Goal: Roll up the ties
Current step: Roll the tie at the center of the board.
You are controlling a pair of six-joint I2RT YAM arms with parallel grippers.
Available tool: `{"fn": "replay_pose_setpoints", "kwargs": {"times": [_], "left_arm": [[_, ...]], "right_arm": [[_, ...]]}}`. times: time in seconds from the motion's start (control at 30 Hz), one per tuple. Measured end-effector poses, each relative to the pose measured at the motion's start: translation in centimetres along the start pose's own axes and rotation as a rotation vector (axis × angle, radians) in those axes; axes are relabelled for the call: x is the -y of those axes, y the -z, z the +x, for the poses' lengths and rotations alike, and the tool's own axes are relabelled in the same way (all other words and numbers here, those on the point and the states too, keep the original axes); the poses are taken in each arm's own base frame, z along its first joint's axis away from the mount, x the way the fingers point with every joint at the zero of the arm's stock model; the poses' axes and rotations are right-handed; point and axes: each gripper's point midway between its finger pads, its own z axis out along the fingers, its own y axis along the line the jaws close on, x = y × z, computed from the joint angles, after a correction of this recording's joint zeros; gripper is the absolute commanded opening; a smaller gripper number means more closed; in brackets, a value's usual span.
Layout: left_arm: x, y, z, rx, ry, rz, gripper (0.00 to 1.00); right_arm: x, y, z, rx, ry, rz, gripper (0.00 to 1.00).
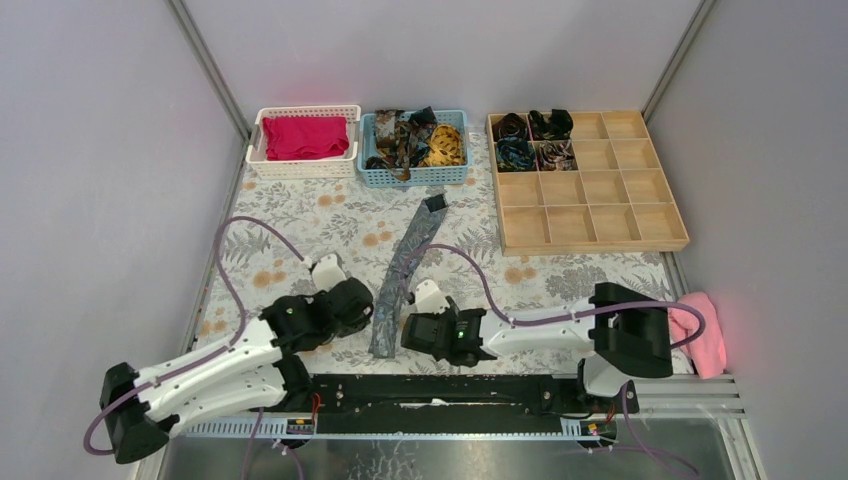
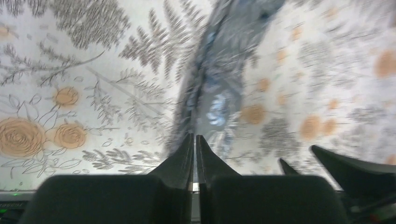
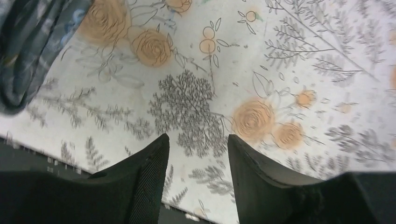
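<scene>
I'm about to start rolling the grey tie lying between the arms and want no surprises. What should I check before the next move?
1. Grey tie laid out flat, unrolled: ok.
2. Left gripper open to grasp: not ok, shut, by the tie's near end.
3. Right gripper open, nothing held: ok.
4. Tie inside the right jaws: not ok, it lies off to one side.
5. Wooden tray has unfilled compartments: ok.

Left claw nearly pinched together, right claw spread apart.
</scene>
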Motion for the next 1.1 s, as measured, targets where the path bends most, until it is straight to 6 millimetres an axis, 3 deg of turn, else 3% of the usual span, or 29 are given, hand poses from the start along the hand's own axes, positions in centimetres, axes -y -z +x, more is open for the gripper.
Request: {"fn": "replay_pose_setpoints", "kwargs": {"times": [0.1,0.17,0.3,0.37,0.5,0.7,1.1], "left_arm": [[2.1,2.4,-2.8,0.076,0.034,0.078,0.1],[3.4,4.7,-5.1,0.137,0.061,0.14,0.1],[4.1,8.3,-8.2,0.231,0.098,0.215,0.1],[4.0,9.8,-9.5,0.27,0.11,0.225,0.1],[3.3,11.7,-11.2,0.327,0.114,0.212,0.1],[2.3,11.9,-11.5,0.346,0.096,0.18,0.1],[1.9,11.8,-11.5,0.349,0.078,0.164,0.09]], "right_arm": [[0.5,2.2,-0.9,0.02,0.117,0.033,0.57],[-0.7,4.0,-2.2,0.064,0.204,0.026,0.58],[-4.3,6.8,-4.3,0.157,0.397,-0.003,0.67],[-5.6,6.9,-4.1,0.171,0.5,-0.005,0.69],[-7.3,5.4,-2.1,0.138,0.723,-0.001,0.7],[-8.5,3.1,-1.4,0.116,0.921,0.015,0.72],[-13.6,3.5,-4.8,0.22,0.985,-0.073,0.75]]}}
